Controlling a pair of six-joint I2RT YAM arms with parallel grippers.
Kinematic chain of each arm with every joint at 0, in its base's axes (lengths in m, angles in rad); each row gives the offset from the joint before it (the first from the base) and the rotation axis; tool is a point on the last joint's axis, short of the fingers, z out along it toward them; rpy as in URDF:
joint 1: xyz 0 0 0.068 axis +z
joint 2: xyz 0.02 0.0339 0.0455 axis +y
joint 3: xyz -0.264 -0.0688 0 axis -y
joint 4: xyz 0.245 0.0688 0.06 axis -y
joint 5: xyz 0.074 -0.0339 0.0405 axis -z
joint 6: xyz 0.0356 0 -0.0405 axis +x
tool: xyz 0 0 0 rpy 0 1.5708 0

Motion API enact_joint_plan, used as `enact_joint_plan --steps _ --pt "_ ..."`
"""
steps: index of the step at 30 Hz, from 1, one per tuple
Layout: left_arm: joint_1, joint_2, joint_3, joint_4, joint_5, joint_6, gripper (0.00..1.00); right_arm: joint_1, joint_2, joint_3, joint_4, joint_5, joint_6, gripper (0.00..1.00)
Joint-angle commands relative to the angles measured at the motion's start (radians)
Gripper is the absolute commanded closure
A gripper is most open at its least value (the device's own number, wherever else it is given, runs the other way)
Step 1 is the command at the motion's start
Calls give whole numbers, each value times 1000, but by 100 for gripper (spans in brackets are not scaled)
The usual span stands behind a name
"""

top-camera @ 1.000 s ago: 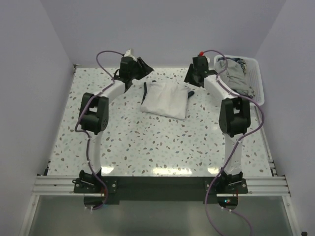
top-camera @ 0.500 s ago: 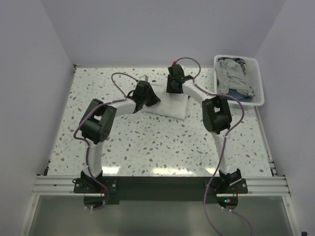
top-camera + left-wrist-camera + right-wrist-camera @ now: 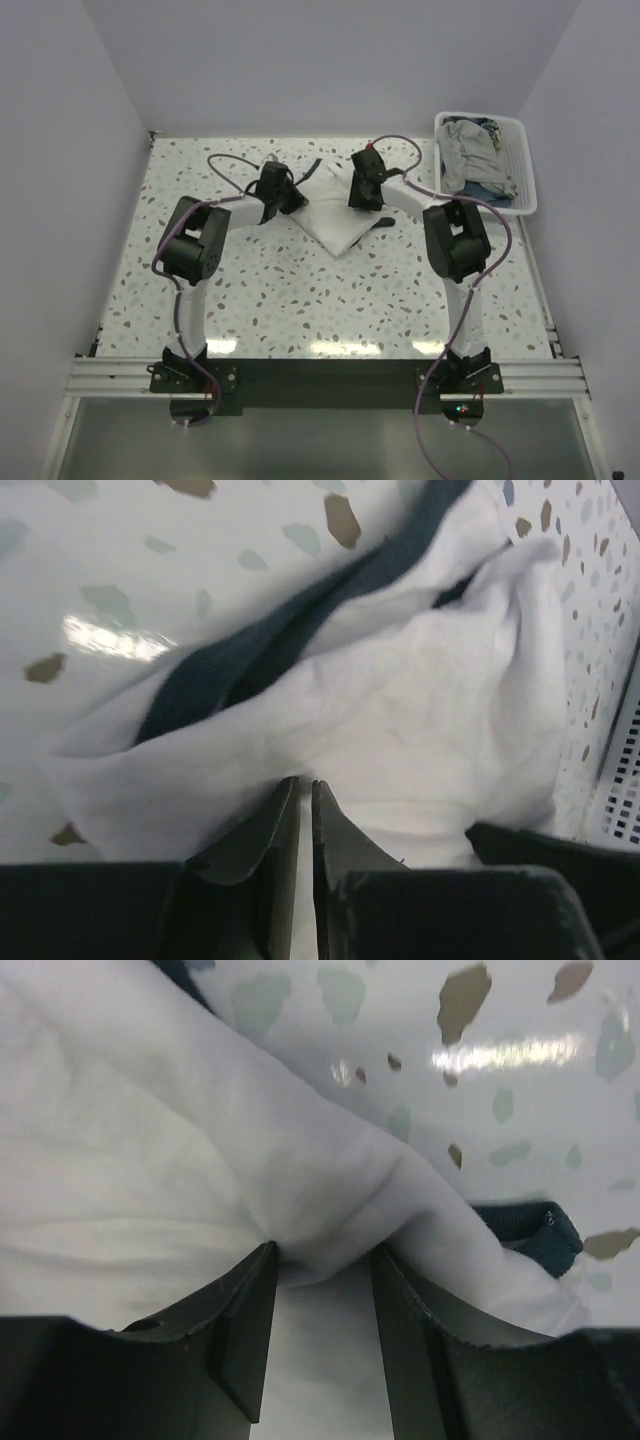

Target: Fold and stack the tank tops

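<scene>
The white tank top (image 3: 335, 220) lies bunched mid-table in a rough triangle, its point toward the arms. Navy trim (image 3: 230, 660) shows along a fold. My left gripper (image 3: 283, 195) sits at its left corner; in the left wrist view the jaws (image 3: 305, 782) are nearly together, with white cloth (image 3: 420, 710) pinched in the thin gap. My right gripper (image 3: 365, 192) is at the right corner; its jaws (image 3: 325, 1255) stand wider, part open over the white cloth (image 3: 150, 1140). The grey tank top (image 3: 470, 155) lies crumpled in the basket.
A white slatted basket (image 3: 527, 185) stands at the table's back right corner, and its wall (image 3: 625, 770) shows at the edge of the left wrist view. The speckled table (image 3: 300, 300) is walled on the left, back and right.
The left gripper closed on the tank top's left edge. The flat folded rectangle has been pulled into a triangle between the two grippers. Both arms came in from the back of the table.
</scene>
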Motion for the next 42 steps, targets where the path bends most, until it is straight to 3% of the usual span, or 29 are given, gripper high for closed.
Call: enact_joint_plan --steps 1,4,8,11,14,20,24,29,33,42 --pt "82 7 62 -134 -61 97 84 30 -117 -238 72 -109 94 54" --pt "105 37 139 -134 18 176 75 81 -185 -382 194 -197 177 52" --pt "110 7 176 -111 118 235 55 87 -192 -463 339 -373 295 51" --pt "112 -73 159 -129 118 256 42 87 -209 -517 478 -473 384 51" --pt "119 -163 125 -212 73 278 36 85 -219 -516 491 -501 417 50" --pt "171 -344 -99 -229 9 288 27 81 -333 -534 528 -542 415 48" --pt "240 -306 -163 -183 226 296 26 81 -372 -450 395 -435 306 49" --pt "280 -240 -173 -154 397 345 21 76 -245 -241 264 -384 158 58" --pt "305 -203 -183 -151 459 350 17 68 -150 -166 230 -349 118 60" --pt "296 -110 -211 -120 465 353 18 9 -70 -170 194 -312 108 63"
